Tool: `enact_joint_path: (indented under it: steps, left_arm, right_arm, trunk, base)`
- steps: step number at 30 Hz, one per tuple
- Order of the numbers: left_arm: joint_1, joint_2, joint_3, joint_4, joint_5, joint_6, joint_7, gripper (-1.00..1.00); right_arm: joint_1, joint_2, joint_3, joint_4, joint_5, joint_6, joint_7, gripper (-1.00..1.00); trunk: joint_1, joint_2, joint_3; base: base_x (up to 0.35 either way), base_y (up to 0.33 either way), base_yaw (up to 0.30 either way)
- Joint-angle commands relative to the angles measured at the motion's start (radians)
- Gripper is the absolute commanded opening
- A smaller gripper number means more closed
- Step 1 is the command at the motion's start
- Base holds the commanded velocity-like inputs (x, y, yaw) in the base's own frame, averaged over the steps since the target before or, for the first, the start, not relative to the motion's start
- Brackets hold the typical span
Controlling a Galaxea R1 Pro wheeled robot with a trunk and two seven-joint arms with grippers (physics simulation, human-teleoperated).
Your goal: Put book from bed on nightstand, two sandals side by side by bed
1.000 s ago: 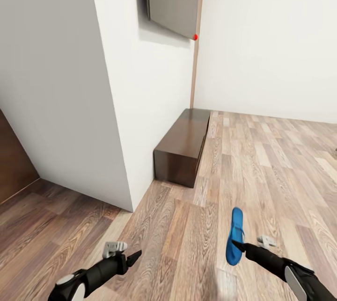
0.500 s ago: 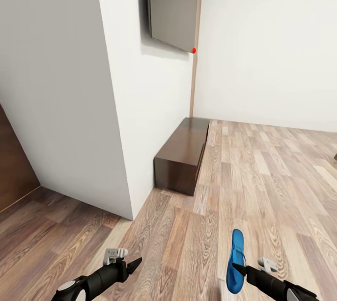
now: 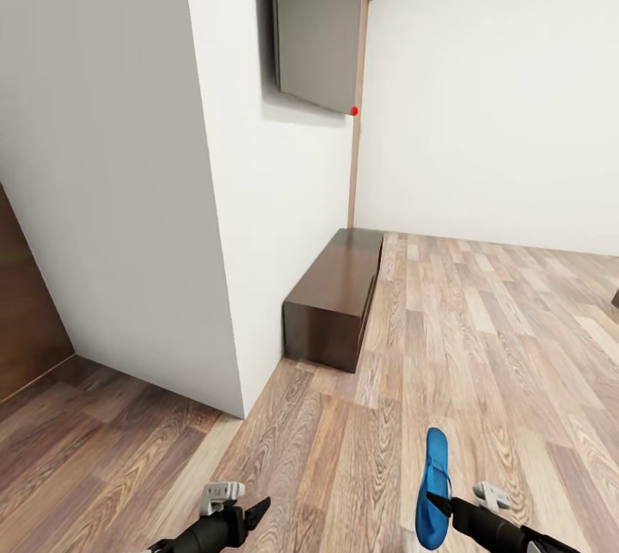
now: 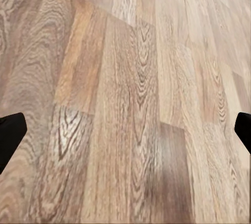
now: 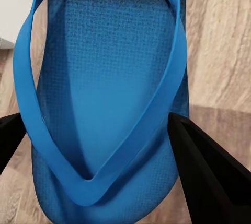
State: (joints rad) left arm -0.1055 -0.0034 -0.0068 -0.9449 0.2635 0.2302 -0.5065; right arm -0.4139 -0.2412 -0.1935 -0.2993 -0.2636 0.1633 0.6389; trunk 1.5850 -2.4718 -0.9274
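Note:
One bright blue sandal (image 3: 434, 480) hangs edge-on over the wood floor at the lower right, with my right gripper (image 3: 438, 503) shut on it. The right wrist view has the sandal (image 5: 104, 93) close up, strap side towards the camera, between the black fingers (image 5: 204, 177). My left gripper (image 3: 249, 514) is low at the lower left, open and empty, and its fingertips (image 4: 10, 132) stand wide apart over bare floor planks. The book, the bed, the nightstand and the second sandal are out of view.
A white wall corner (image 3: 219, 278) juts out just ahead on the left. A long low dark cabinet (image 3: 335, 295) stands against it under a wall-mounted screen (image 3: 314, 20). A brown door (image 3: 26, 312) is at far left. Wood floor (image 3: 499, 329) stretches away to the right.
The whole picture has slid downward, so the camera has tilted up. Both arms sit lower in the picture, and the right gripper keeps its hold on the sandal.

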Motion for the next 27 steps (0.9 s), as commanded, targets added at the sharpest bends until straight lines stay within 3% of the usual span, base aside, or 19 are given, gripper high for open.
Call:
enact_joint_path:
  steps: [1, 7, 12, 15, 27]
  left_arm:
    - [0.000, -0.003, 0.000, 0.009, 0.010, 0.008, -0.001, 1.00]
    - [0.000, -0.002, 0.005, 0.067, 0.010, 0.003, -0.001, 1.00]
    - [0.000, -0.002, 0.003, 0.093, 0.009, -0.025, -0.002, 1.00]
    - [0.000, -0.002, 0.002, 0.105, 0.011, -0.040, -0.003, 1.00]
    - [0.000, -0.005, 0.000, 0.224, 0.006, -0.144, -0.003, 1.00]
  right_arm:
    - [0.000, 0.001, -0.003, 0.001, -0.009, 0.010, 0.002, -1.00]
    - [0.000, 0.002, -0.002, 0.003, -0.002, 0.006, -0.002, -1.00]
    - [0.000, 0.002, -0.001, 0.003, 0.065, -0.007, -0.004, -1.00]
    - [0.000, 0.003, -0.001, 0.003, 0.084, -0.010, -0.005, -1.00]
    - [0.000, 0.016, -0.001, 0.059, 0.095, -0.031, -0.007, -1.00]
  trunk:
    - [-0.004, 0.007, 0.002]
    - [-0.027, 0.049, 0.021]
    - [-0.046, 0.084, 0.037]
    - [-0.058, 0.105, 0.046]
    - [-0.104, 0.189, 0.084]
  base:
    - [0.000, 0.000, 0.000]
    - [0.000, 0.000, 0.000]
    - [0.000, 0.000, 0.000]
    - [0.000, 0.000, 0.000]
    - [0.000, 0.000, 0.000]
